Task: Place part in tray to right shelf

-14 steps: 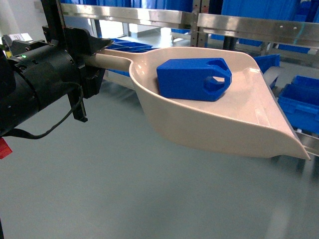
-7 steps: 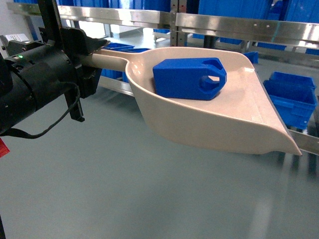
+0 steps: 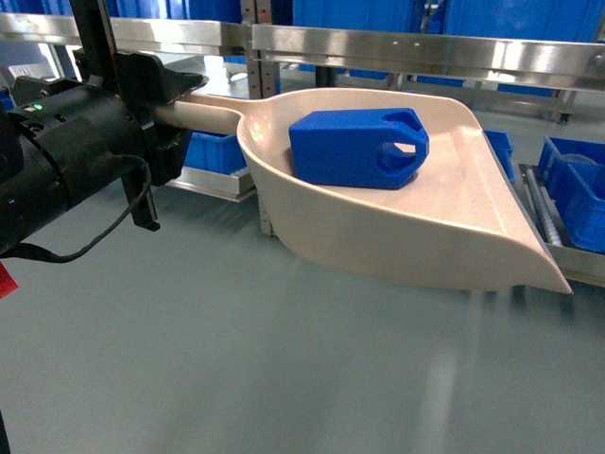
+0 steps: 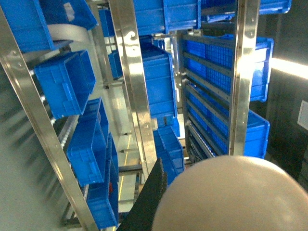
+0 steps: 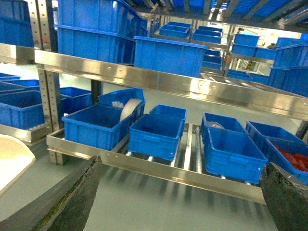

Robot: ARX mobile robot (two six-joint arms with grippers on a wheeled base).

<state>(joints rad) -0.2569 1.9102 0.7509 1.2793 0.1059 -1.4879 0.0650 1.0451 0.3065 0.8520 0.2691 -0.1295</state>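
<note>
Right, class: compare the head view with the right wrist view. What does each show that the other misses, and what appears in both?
Only the head view shows the blue part lying in the tray's bowl, and the left gripper clamped on the tray's handle. Only the right wrist view shows the right gripper with its fingers spread wide and empty, plus a white roll in one crate. Both show the beige tray, a corner only in the wrist view, and the steel shelf with blue crates.

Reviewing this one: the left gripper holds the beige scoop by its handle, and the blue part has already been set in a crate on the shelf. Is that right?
Not quite. The head view shows the blue part lying inside the beige scoop, not in a crate. The left gripper does hold the scoop by its handle, with the shelf behind.
</note>
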